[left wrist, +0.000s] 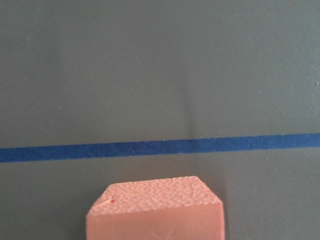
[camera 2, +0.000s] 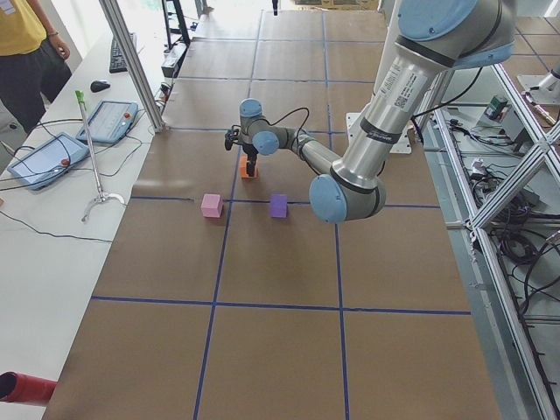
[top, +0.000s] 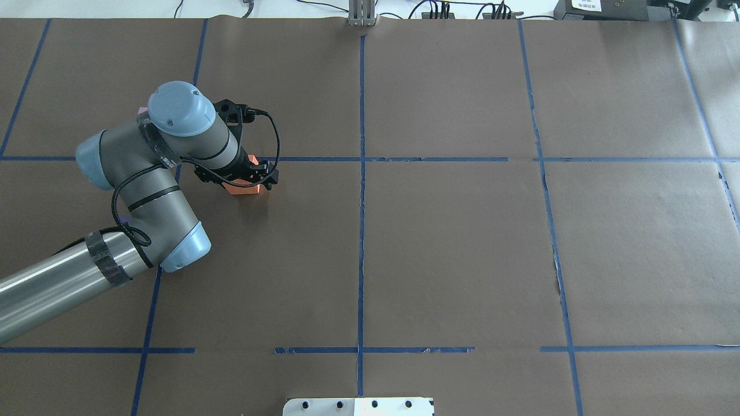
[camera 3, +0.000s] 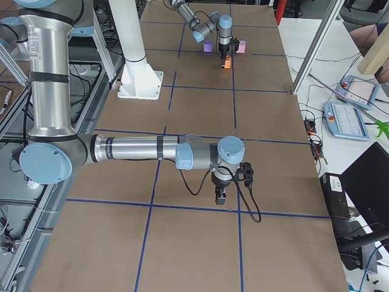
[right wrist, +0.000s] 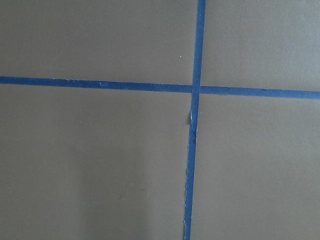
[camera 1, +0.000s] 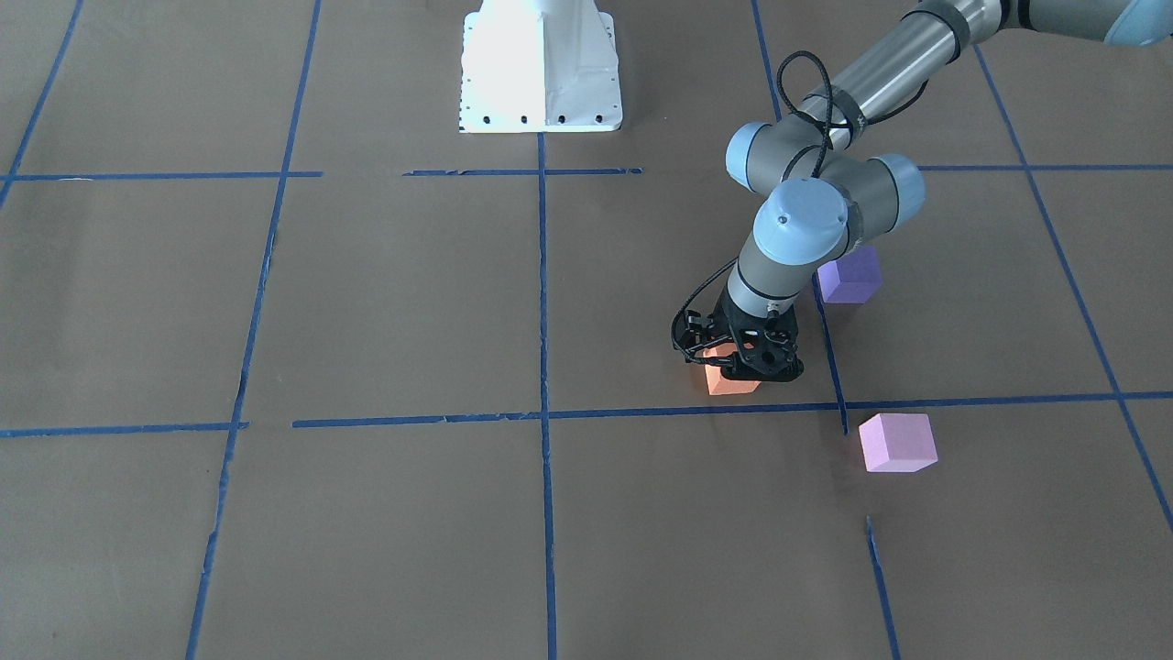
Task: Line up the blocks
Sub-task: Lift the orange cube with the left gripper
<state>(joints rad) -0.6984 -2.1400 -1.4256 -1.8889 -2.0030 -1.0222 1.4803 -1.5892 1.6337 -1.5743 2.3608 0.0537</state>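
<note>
From where I'm standing, the left gripper (camera 1: 739, 369) is hanging straight down over the small orange foam cube (camera 1: 733, 383), right on top of it. The cube is sitting on the brown paper-covered table (camera 1: 367, 302), just on the robot's side of a blue tape line (camera 1: 641, 411). The black gripper body is hiding the jaws, and the left wrist view is showing only the cube's top edge and no fingers. So I cannot tell whether the gripper is clamping the cube or only straddling it.

The dark violet-purple foam cube (camera 1: 849, 275) and the pale pink-lilac foam cube (camera 1: 898, 443) are lying well apart from each other. The purple one is nearer the robot and the pink one is farther out, beyond the tape line. Those two are already setting an axis that runs roughly away from the robot.

The orange cube is sitting off that axis, on the robot's right of it and about level with the gap between the pair. To my eye the coming move is turning on a sideways carry toward the robot's left, onto that axis. The gap looks roomy enough for one cube.

The left arm is plainly the nearer one. The right gripper (camera 3: 220, 196) is hovering far off at the other end of the table, over a tape crossing. I cannot tell how its jaws are standing.
</note>
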